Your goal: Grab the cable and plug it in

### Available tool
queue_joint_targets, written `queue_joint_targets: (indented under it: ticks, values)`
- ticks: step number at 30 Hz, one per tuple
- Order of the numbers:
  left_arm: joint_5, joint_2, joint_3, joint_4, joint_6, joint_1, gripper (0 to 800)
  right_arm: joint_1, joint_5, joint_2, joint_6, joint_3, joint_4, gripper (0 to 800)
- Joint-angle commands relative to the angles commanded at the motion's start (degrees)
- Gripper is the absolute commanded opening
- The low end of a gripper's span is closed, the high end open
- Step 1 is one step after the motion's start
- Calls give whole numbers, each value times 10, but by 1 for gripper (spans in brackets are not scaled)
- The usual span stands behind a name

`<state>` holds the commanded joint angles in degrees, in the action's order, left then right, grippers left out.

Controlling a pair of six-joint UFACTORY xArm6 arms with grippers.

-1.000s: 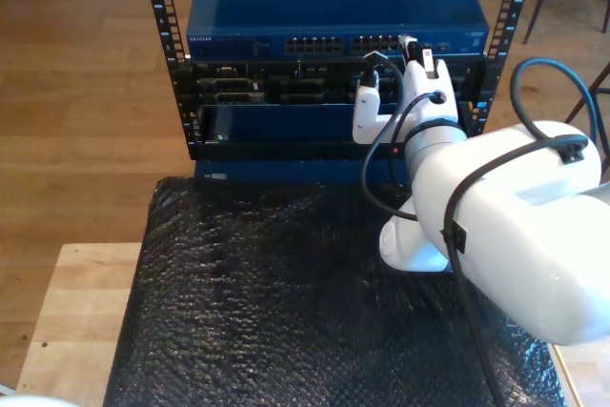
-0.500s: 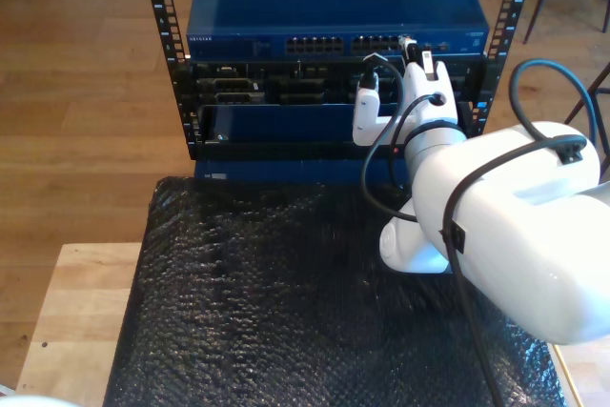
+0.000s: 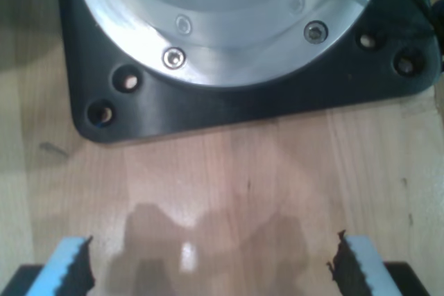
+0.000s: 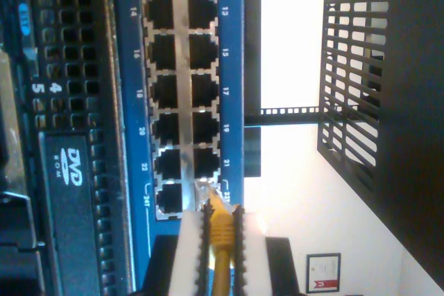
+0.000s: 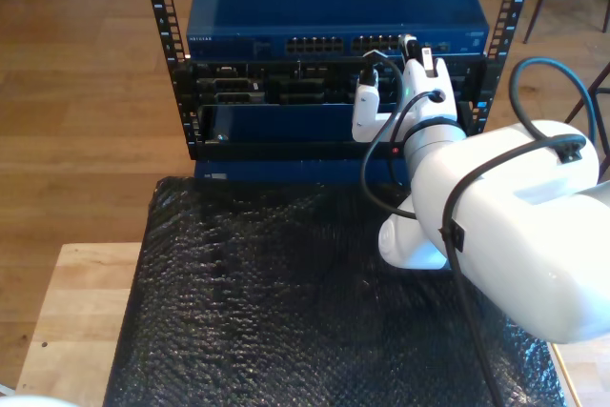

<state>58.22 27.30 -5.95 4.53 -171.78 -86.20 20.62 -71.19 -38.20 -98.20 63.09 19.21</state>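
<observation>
Right now our second tool pinches the cable, its plug tip just beside the switch ports; a slight misalignment could jam it against the frame. Our first tool stays spread above the table.

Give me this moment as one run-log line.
stage: plugging in | my second claw: shut on cable, plug tip at switch port, not seated | my first claw: open, idle over wooden surface

Cable tail beyond picture edge
</observation>
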Motion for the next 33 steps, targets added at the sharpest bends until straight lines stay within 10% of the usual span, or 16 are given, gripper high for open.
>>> queue_joint_targets:
  ticks: [33]
  values:
    - [0, 0, 0, 0, 0, 0, 800, 1, 11, -7, 1, 14, 2, 0]
